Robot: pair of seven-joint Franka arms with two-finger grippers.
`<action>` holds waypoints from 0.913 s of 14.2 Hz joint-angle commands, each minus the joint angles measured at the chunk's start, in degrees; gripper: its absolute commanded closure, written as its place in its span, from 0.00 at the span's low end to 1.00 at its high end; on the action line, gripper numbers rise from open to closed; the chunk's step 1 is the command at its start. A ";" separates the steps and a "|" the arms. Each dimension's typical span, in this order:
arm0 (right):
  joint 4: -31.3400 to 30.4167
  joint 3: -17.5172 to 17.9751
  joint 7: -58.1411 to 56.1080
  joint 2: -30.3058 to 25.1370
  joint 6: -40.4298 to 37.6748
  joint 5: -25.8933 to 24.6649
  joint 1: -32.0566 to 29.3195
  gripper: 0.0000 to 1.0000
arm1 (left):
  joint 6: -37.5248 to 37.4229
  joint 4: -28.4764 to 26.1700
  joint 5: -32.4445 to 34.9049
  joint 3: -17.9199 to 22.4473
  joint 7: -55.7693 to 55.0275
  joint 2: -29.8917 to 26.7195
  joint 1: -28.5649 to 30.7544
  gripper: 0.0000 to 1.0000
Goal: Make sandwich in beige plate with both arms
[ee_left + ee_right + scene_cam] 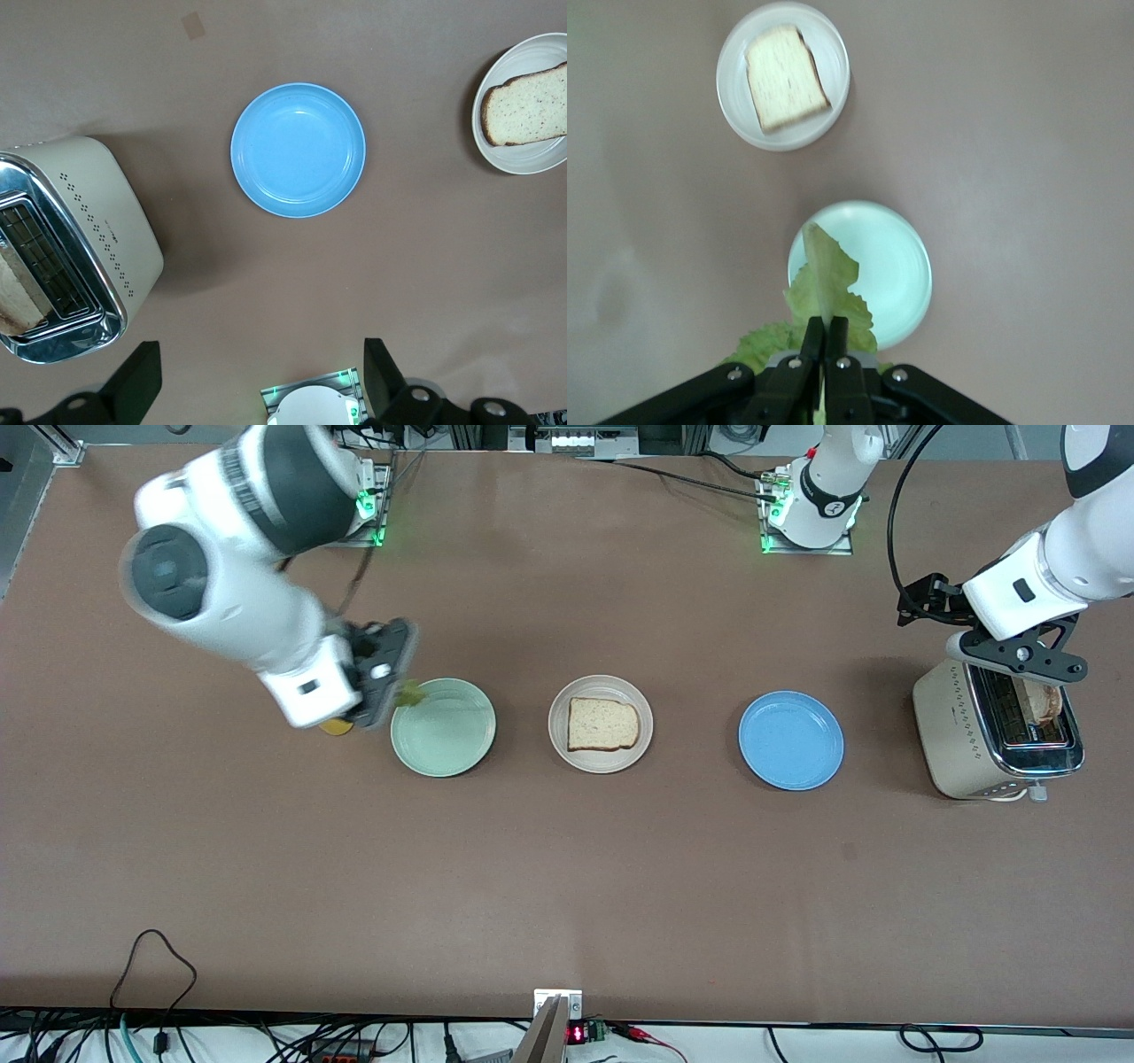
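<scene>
Over the mint-green plate (443, 727), at its rim toward my right arm's end of the table, my right gripper (825, 332) hangs with fingers pinched together on a lettuce leaf (822, 283); the leaf stands up between the pads, its tip at that plate's rim; my right arm reaches down and across from its base, wrist tilted, forearm white with a dark band. A small orange thing (336, 728) shows just under that wrist; what it is I cannot tell.

Beside the mint-green plate, toward my left arm's end, sits the beige plate (560, 731) with one bread slice (602, 724) lying flat on it; no lettuce or second slice on it yet; next along the same row, the blue plate (791, 740), bare.

Next along from the blue plate stands the toaster (961, 735), cream sides with a dotted pattern, chrome top; a line of small writing on its side is too small to read; a second bread slice (1043, 701) stands in a slot. My left gripper (261, 376) hovers over the toaster, fingers spread wide, holding nothing; forearm angled down from that end of the table.
</scene>
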 commanded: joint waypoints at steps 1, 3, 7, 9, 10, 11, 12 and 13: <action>2.13 -0.42 3.21 4.27 6.11 0.57 5.04 1.00 | -1.23 1.47 -0.48 -0.02 -0.28 0.21 0.23 0.00; 2.65 -0.42 5.93 6.82 11.21 0.57 8.82 1.00 | -1.23 1.47 -0.48 -0.02 -0.28 0.21 0.23 0.00; 5.73 -0.42 13.14 13.67 18.60 0.48 14.63 1.00 | -1.23 1.38 -0.48 -0.02 -0.27 0.21 0.23 0.00; 5.64 -0.42 14.91 16.22 22.11 0.31 16.04 1.00 | -1.23 1.47 -0.48 -0.02 -0.28 0.21 0.23 0.00; 5.64 -0.42 15.70 17.45 23.35 0.40 16.39 1.00 | -1.23 1.47 -0.48 -0.02 -0.28 0.21 0.23 0.00; 5.56 -0.42 16.40 18.77 24.49 0.40 16.92 1.00 | -1.23 1.38 -0.48 -0.02 -0.28 0.21 0.23 0.00; 5.55 -0.42 16.84 19.91 25.72 0.31 17.62 1.00 | -1.23 1.38 -0.48 -0.02 -0.28 0.21 0.23 0.00; 5.55 -0.42 16.85 21.06 27.39 0.14 18.24 1.00 | -1.23 1.38 -0.48 -0.02 -0.28 0.21 0.23 0.00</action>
